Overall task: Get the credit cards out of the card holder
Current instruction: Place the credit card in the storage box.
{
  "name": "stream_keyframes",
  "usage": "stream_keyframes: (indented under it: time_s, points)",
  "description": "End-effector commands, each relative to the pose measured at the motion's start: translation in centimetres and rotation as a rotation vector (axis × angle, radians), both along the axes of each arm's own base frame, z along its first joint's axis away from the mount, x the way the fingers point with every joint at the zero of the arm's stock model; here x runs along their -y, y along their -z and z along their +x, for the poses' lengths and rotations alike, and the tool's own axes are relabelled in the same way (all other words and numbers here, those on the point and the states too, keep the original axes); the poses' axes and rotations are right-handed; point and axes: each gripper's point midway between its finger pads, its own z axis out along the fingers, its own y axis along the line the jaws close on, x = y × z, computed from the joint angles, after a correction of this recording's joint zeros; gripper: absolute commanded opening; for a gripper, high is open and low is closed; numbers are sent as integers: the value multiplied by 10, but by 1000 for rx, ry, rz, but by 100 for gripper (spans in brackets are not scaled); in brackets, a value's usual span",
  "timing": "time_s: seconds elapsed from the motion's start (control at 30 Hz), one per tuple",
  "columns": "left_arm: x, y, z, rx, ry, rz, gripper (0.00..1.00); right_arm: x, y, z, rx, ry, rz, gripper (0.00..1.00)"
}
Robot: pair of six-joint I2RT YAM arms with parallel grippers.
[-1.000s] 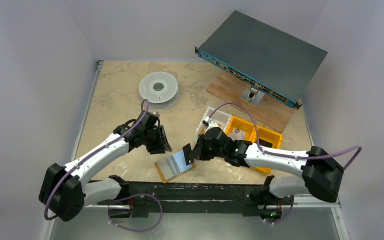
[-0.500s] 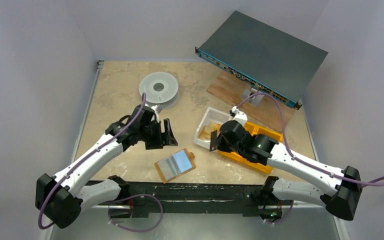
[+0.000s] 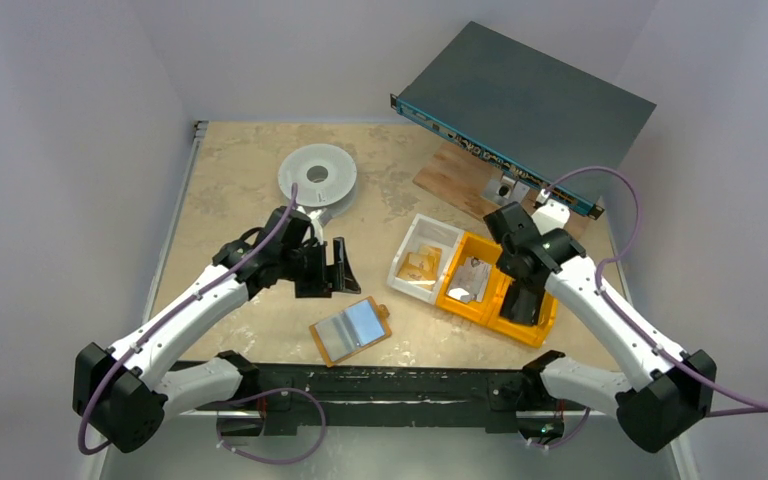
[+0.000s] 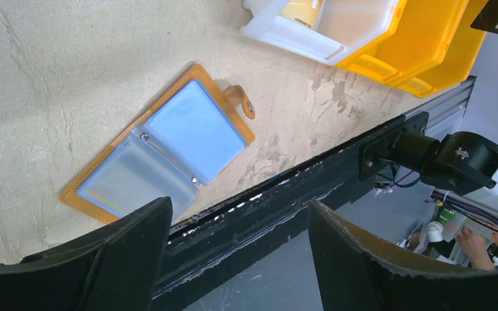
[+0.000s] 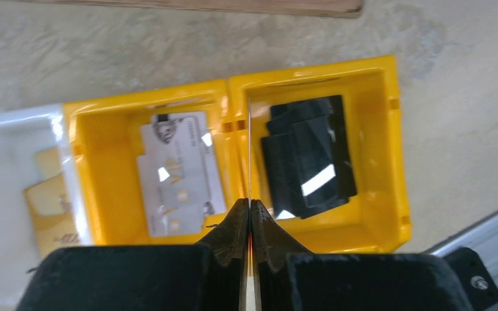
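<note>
The card holder [image 3: 350,328] lies open flat near the table's front edge, showing mustard-orange edges, clear blue sleeves and a strap tab; the left wrist view looks down on the card holder [image 4: 162,152]. My left gripper [image 3: 338,268] hangs above and left of it, jaws wide apart and empty [image 4: 237,214]. My right gripper [image 3: 525,308] is over the orange bins [image 3: 470,240], shut [image 5: 249,204] on a thin credit card [image 5: 249,149] seen edge-on above the divider. A silver card [image 5: 178,172] lies in the left orange bin and black cards [image 5: 308,155] in the right one.
A white bin [image 3: 407,255] with gold cards [image 5: 45,194] adjoins the orange bins. A white spool [image 3: 317,177] sits at the back left. A grey rack unit [image 3: 525,105] rests tilted on a wooden board [image 3: 460,180]. A black rail [image 3: 390,380] runs along the front edge.
My right arm swung from the card holder back to over the orange bins, still pinching a card. The left gripper opened wide and rose slightly.
</note>
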Motion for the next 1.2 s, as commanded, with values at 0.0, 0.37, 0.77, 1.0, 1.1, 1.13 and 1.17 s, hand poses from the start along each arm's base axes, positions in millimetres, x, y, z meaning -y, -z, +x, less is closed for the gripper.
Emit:
stream_keyframes:
  time_s: [0.0, 0.37, 0.77, 1.0, 1.1, 1.13, 1.17]
  points:
    - [11, -18, 7, 55, 40, -53, 76, 32, -1, -2, -75, 75, -123, 0]
    - [12, -21, 7, 63, 56, -61, 76, 39, 14, -5, -184, 102, -177, 0]
    - [10, -15, 4, 54, 61, -49, 76, 19, 14, -11, -163, 5, -48, 31]
    - [-3, -9, 4, 64, 18, 5, 77, -35, 0, 3, -24, -244, 184, 47]
    - [-15, -2, 5, 56, -23, 42, 77, -66, -11, 4, 51, -355, 277, 57]
    - [-19, 0, 6, 53, -35, 50, 77, -78, -15, 4, 70, -394, 297, 60]
    - [-23, 1, 7, 49, -49, 60, 77, -92, -17, 2, 79, -436, 310, 62]
